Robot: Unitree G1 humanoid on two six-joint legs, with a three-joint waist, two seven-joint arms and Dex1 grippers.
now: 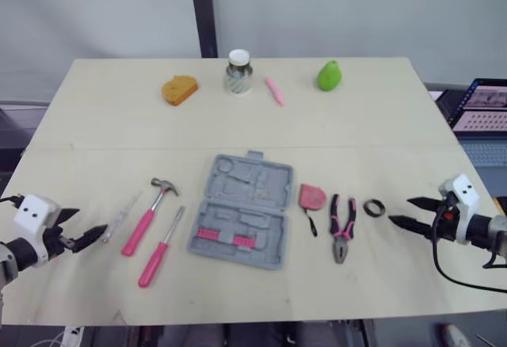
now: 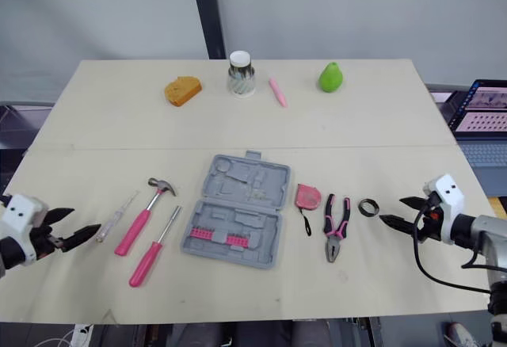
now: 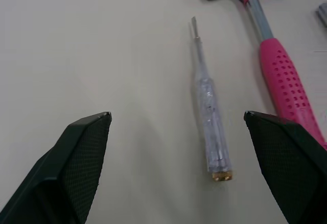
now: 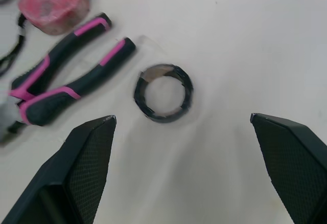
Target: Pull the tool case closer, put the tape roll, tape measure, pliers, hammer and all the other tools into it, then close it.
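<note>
Both pairs of fingers are spread wide, holding nothing, low over the near part of the bench (image 1: 380, 125). Your right gripper (image 1: 400, 211) points left at the tape roll (image 4: 138, 95), a glossy black ring lying flat just past its tips. Your left gripper (image 1: 91, 220) faces the clear plastic tester (image 3: 209, 109), whose long axis runs away from it beside the pink-handled hammer (image 1: 145, 220). The grey moulded tool case (image 1: 242, 208) lies open mid-bench, well apart from both arms, neither clearly nearer.
</note>
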